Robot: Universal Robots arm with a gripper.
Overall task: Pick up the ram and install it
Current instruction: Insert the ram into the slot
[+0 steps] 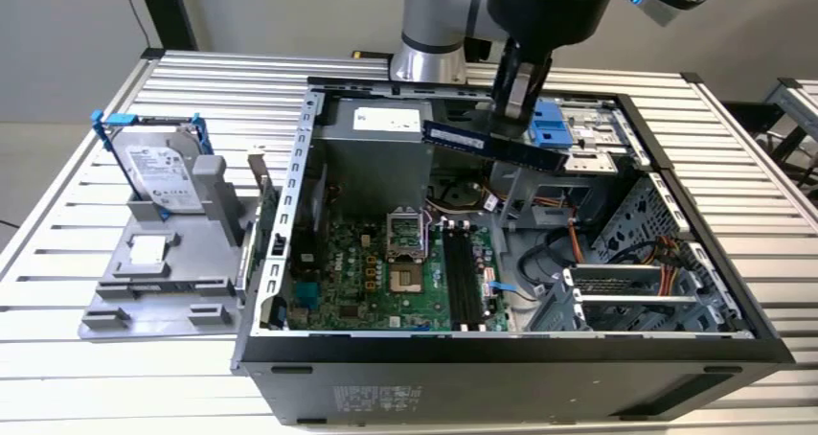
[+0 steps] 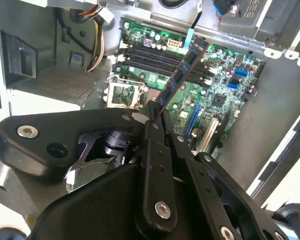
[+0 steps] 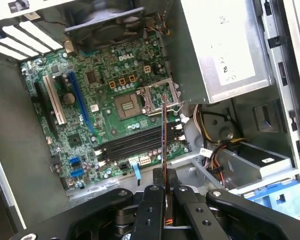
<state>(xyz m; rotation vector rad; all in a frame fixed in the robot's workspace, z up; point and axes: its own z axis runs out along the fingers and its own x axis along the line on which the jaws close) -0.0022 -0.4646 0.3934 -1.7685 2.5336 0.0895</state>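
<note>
Black hand (image 2: 154, 114) clamps ram (image 2: 182, 74), hiding its end.

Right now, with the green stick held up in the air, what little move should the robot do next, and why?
Probably turn the ram so it runs along the black slots, then ease it down. The gripper is shut on the ram and holds it above the open case, well clear of the motherboard. In the exterior view the ram lies roughly crosswise to the slots, which look empty.

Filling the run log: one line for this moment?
gripper: shut on ram | ram: aloft over open case | slots: unfilled | install: not done
</note>
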